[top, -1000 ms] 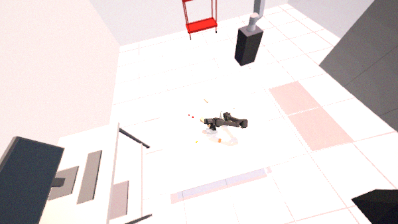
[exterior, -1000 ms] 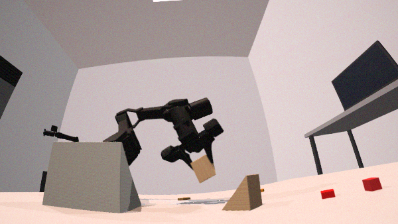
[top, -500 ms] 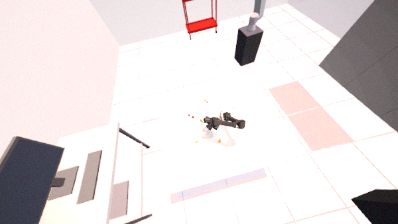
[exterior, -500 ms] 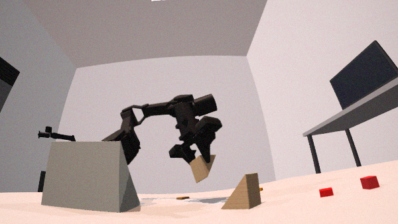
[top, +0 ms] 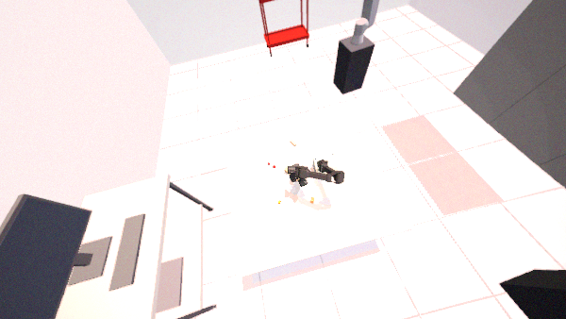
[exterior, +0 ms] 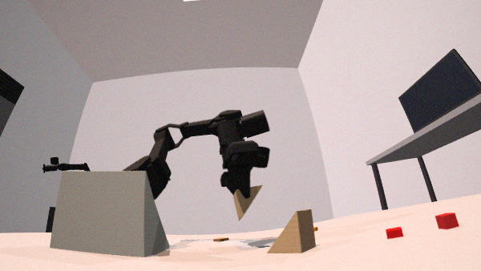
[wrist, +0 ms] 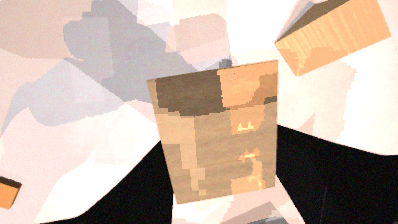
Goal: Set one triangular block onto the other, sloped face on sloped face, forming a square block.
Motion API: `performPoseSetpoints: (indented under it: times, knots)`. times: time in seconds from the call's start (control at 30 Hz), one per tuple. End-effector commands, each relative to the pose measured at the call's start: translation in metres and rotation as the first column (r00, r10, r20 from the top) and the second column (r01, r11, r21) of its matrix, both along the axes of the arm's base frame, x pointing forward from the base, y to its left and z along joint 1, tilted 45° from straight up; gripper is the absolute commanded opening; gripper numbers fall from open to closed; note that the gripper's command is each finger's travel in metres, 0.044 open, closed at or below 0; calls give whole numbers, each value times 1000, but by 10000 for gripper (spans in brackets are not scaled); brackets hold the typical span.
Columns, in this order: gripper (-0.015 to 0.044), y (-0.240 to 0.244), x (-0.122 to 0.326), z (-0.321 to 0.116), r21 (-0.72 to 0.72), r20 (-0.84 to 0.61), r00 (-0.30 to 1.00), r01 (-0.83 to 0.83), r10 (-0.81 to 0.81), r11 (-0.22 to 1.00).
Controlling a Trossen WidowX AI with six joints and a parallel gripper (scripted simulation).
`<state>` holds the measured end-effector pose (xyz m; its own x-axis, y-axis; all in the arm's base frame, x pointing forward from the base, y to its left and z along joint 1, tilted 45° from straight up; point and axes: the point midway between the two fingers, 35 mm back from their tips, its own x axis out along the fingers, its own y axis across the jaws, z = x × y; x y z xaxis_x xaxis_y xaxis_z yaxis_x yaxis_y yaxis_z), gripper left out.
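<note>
the gripper is clamped on one triangular block, the held block, its two black fingers pressing opposite sides. this block is up in the air with a narrow corner pointing down toward six o'clock in the exterior view. it is light tan, wood-like, flat-faced and sharp-edged; in the wrist view its near face looks four-sided and carries patchy brown shade and pale orange light.

the other triangular block, the lower block, rests on the table, at four o'clock from the held one in the exterior view and apart from it. its grain is fine, its upright end faces three o'clock and its slope runs down toward eight o'clock. so the two are not yet joined.

the exterior view shows this wedge profile; the wrist view gives only part of the lower block, at one o'clock, with striped grain. the exterior view also has a big matte grey block at nine o'clock, slanted on its side. two small red blocks, one and another, show there and from the top, but not from the wrist. only the top view has the glossy red cart, toward twelve o'clock.
</note>
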<state>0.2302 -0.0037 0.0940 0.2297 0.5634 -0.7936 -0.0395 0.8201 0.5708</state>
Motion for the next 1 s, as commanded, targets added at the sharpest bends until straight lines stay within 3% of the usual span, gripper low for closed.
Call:
performPoseSetpoints:
  times: [0.0,0.37,0.77,0.97]
  knots:
    - [0,-3,3,2,43,-84,992,96,-92,994]
    - [0,-5,7,3,106,-356,885,356,-299,928]
    - [0,-8,12,4,67,-633,637,612,-440,788]
    - [0,-9,13,4,44,-683,570,656,-457,753]
